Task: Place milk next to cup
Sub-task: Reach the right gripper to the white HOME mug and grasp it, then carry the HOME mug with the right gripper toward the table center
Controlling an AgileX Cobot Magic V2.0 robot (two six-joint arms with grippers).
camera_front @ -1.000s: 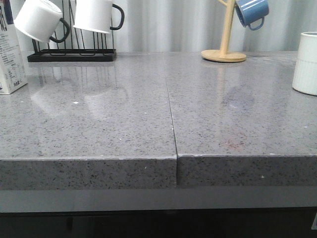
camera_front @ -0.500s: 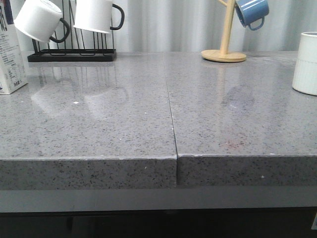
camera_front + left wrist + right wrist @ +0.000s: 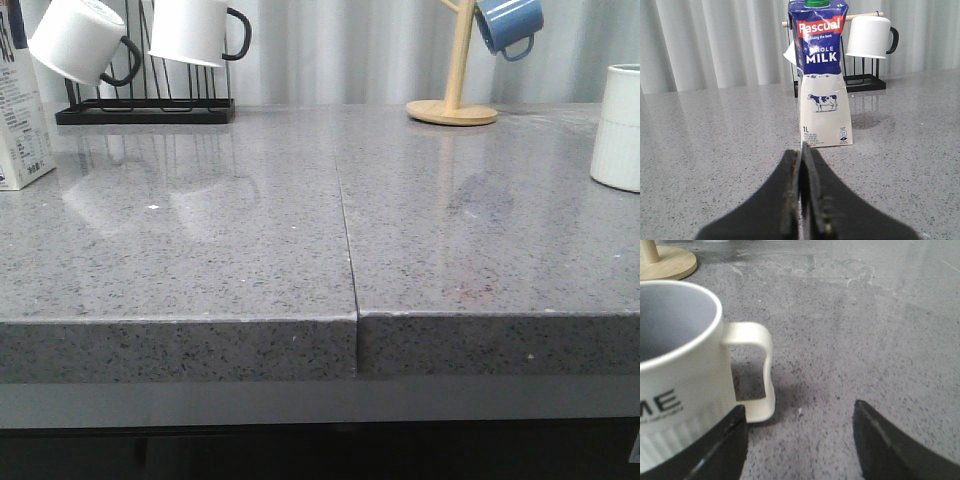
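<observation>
Left black two-fingered gripper (image 3: 801,165) hangs low, fingertips pressed tight together, nothing between them. Right black two-fingered gripper (image 3: 799,427) sits low too, fingers spread wide apart.

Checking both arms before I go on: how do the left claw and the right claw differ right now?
The left claw is shut, fingers pressed together; the right claw is open with a wide gap. The left claw points at the milk, standing apart ahead of it; the right claw sits right at the cup, one finger beside its wall. Both hold nothing and sit low over the grey counter.
</observation>
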